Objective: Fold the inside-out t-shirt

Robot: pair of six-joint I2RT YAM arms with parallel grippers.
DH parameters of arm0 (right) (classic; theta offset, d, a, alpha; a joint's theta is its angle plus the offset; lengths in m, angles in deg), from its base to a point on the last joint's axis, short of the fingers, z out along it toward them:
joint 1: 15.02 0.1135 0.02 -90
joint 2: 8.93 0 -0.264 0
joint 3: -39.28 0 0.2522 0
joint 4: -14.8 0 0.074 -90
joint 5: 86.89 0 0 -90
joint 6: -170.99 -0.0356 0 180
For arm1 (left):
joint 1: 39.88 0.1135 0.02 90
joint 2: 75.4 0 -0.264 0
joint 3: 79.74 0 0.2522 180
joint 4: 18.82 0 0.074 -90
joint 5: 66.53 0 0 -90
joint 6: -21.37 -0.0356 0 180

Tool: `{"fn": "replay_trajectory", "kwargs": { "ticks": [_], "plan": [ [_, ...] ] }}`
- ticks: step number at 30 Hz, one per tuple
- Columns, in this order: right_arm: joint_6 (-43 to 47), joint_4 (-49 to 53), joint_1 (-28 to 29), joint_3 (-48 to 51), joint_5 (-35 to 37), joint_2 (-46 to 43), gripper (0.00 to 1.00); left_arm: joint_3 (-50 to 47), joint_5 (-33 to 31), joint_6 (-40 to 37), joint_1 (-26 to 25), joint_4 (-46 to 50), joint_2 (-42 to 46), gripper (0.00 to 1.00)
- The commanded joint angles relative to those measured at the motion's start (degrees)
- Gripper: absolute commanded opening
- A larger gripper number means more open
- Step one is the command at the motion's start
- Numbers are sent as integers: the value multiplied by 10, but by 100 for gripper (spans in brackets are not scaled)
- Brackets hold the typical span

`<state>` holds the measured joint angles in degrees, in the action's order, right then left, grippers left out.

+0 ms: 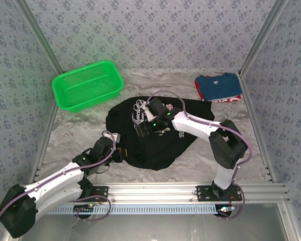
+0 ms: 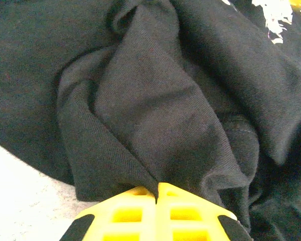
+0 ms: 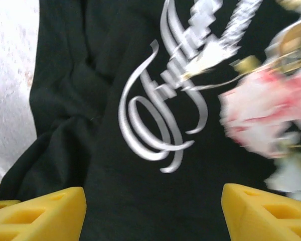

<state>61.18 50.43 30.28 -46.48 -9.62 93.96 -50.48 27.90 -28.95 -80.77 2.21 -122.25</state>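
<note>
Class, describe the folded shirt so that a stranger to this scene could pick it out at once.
Look to the far right corner of the marbled table, opposite the green basket. A small blue shirt lies folded there, a red-and-white garment showing from under it. The black t-shirt mid-table is large and crumpled.

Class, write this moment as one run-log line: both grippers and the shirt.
left gripper: shut on t-shirt | right gripper: open over t-shirt | t-shirt: crumpled, not folded

Shows black t-shirt (image 1: 163, 145) crumpled on table (image 1: 70, 133); right gripper (image 1: 142, 129) poised over its middle, left gripper (image 1: 119, 152) at near-left edge, apparently touching cloth.
</note>
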Motion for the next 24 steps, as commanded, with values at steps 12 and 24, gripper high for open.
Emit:
{"fn": "replay_trajectory", "kwargs": {
  "ticks": [12, 24],
  "plan": [
    [0, -17, -33, 105, 37, -80, 0, 13, 0, -6, 0, 84, 19, 0],
    [-3, -146, -94, 198, -130, -163, 0, 126, -98, -57, 31, 72, -11, 61]
  ]
}}
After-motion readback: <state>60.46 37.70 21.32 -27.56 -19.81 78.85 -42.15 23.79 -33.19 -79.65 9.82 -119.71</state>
